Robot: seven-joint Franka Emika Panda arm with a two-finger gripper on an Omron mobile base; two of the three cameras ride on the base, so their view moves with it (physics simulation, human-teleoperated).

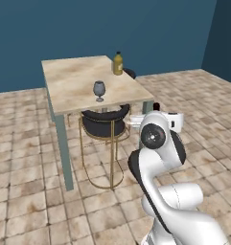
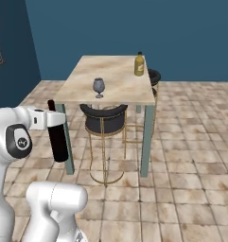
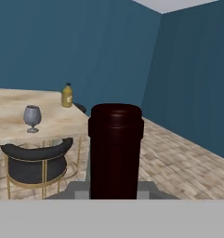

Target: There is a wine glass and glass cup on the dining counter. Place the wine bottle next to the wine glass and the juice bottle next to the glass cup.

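The dining counter (image 1: pixel 74 81) bears the wine glass (image 1: pixel 99 90) and juice bottle (image 1: pixel 118 64).

A home dining corner, computer-rendered

Deep blue walls (image 2: pixel 181 33) are closing off the top of every frame, and worn beige-and-brown floor tiles (image 1: pixel 21 143) are spreading across the lower half. A dining counter (image 2: pixel 115 80) with a beige marbled top and grey-green legs is standing at the centre of both base views, carrying a wine glass (image 2: pixel 99 87) near its front edge and a juice bottle (image 2: pixel 139 64) at its far corner. A dark round-backed stool (image 2: pixel 105 123) on a thin gold frame is sitting tucked under the counter's near side, with a second dark seat (image 2: pixel 154 75) showing beyond the far corner.
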